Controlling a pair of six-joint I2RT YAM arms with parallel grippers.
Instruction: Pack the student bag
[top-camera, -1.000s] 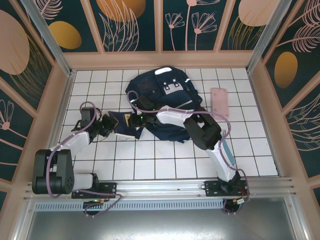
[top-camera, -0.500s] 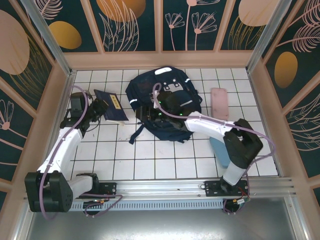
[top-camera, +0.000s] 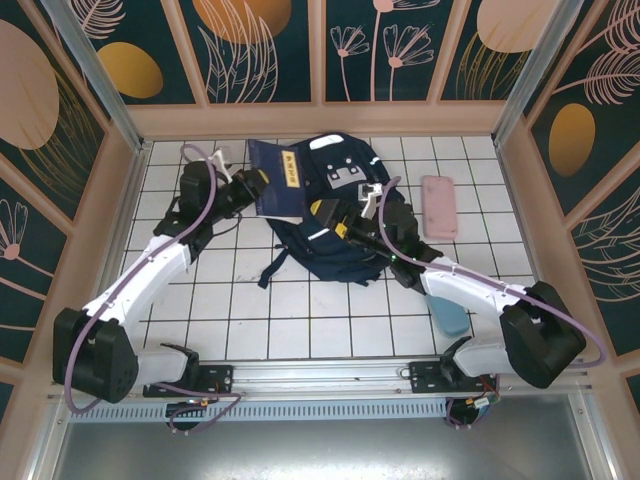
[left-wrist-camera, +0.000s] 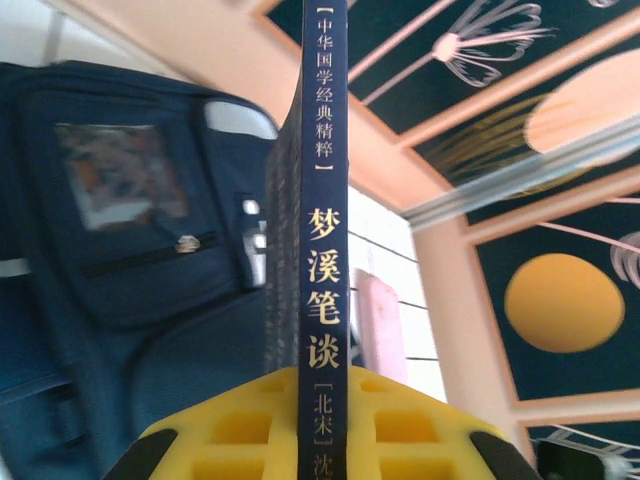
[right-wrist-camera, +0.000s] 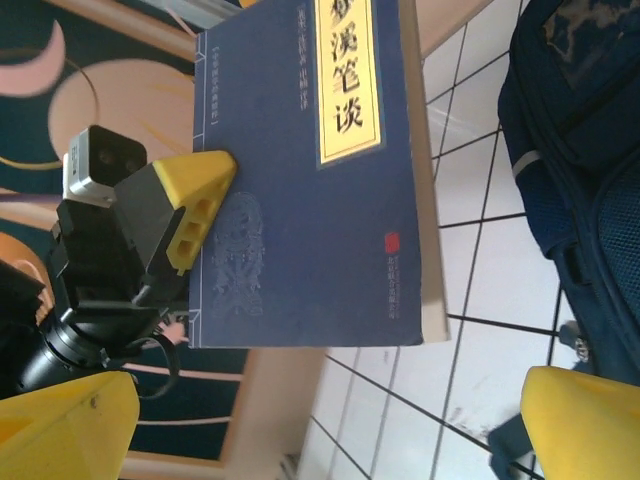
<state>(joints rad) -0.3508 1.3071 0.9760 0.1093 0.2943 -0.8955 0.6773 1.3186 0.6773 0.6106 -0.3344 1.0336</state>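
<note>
At the far left of the tiled table (top-camera: 300, 320), clamping a navy book (top-camera: 278, 178) with a yellow title label in the left gripper (top-camera: 243, 186), holding it raised just beside the student bag (top-camera: 325, 255). Spreading the right gripper (top-camera: 336, 221) wide over the bag, gripping nothing. Finding the bag lying at the far middle, pink case (top-camera: 439, 205) near its right side.

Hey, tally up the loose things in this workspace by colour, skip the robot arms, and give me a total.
Navy: 2, the student bag and the book
Pink: 1, a flat case
Light blue: 1, a flat item
Total: 4
</note>
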